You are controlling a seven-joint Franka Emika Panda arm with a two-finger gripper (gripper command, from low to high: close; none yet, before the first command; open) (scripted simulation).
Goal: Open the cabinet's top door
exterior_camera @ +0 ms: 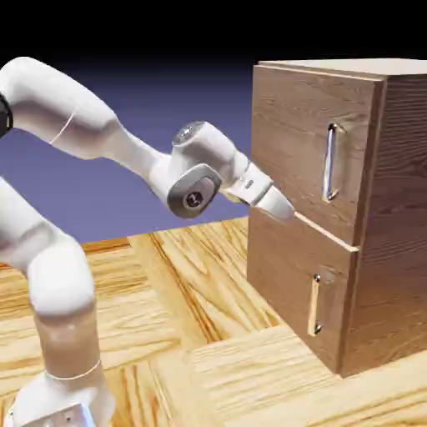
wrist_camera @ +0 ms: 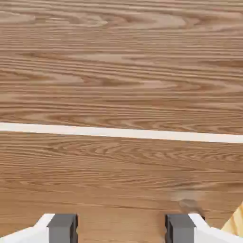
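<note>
You have the white robot arm (exterior_camera: 58, 275) reaching from the exterior view's lower left toward the boxy brown wood-grain cabinet (exterior_camera: 392, 208), which stands on the light wooden plank worktop (exterior_camera: 167, 325) at the exterior view's right. The larger upper wood-grain door panel (exterior_camera: 292, 142) sits closed, flush with the cabinet front, and its long silver vertical bar handle (exterior_camera: 332, 163) lies near the panel's right edge. Below it, the shorter lower door panel (exterior_camera: 288, 275) carries a shorter metal handle (exterior_camera: 315, 304).

Your fingers (exterior_camera: 279, 206) sit at the pale seam (wrist_camera: 118, 133) between the two panels, near the cabinet's left front edge and well apart from the long handle. In the hand view the two small grey fingertips (wrist_camera: 62, 227) stand spread apart at the bottom edge with nothing between them, only wood grain and the pale seam running across ahead. Whether the tips touch the wood, you cannot tell.
</note>
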